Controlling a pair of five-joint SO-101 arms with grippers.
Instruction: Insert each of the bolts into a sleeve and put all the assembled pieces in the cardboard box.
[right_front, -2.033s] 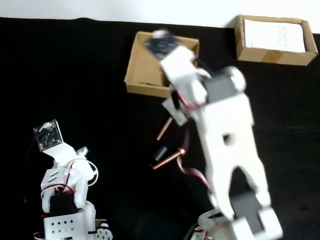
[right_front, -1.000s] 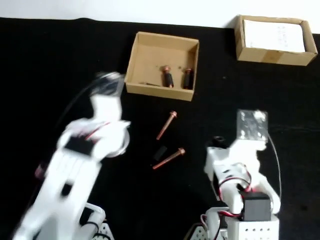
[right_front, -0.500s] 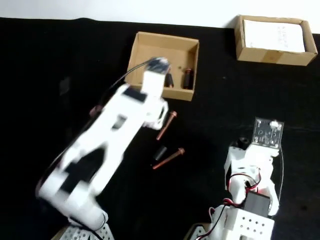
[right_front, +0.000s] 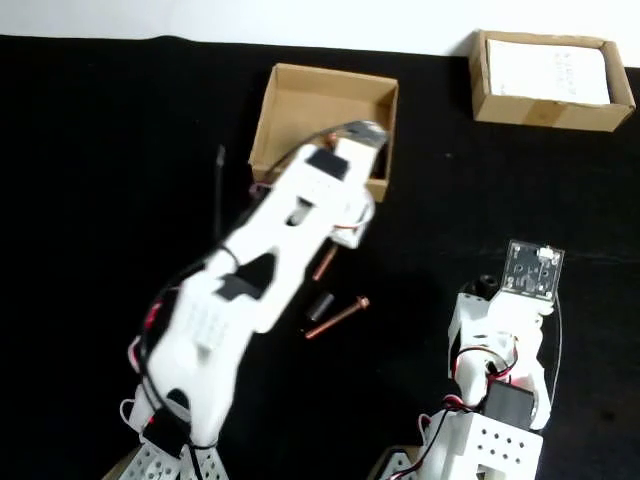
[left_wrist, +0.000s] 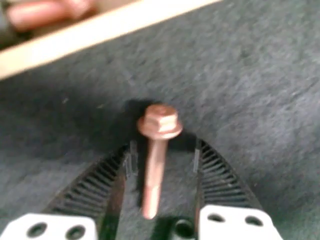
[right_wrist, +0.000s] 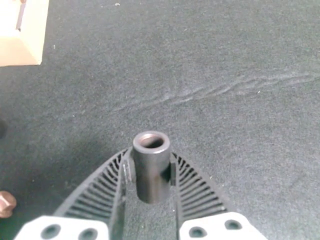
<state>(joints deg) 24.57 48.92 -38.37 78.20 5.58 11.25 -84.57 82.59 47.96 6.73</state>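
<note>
Black cloth-covered table (right_front: 90, 160), with an open brown cardboard box (right_front: 300, 110) at its far side. My left gripper (left_wrist: 164, 150) sits low just in front of the box wall. Its fingers are apart, straddling a copper-coloured flanged hex bolt (left_wrist: 156, 160) that lies on the cloth with a gap on each side. The right gripper (right_wrist: 149, 167) pinches a short black hollow sleeve (right_wrist: 150, 172). The high view adds a second copper bolt (right_front: 337, 317) just beside a loose black sleeve (right_front: 319, 305).

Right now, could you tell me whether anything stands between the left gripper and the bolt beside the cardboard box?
Nothing visible does: the bolt lies bare on the black cloth inside the open left gripper, head toward the cardboard box.
</note>
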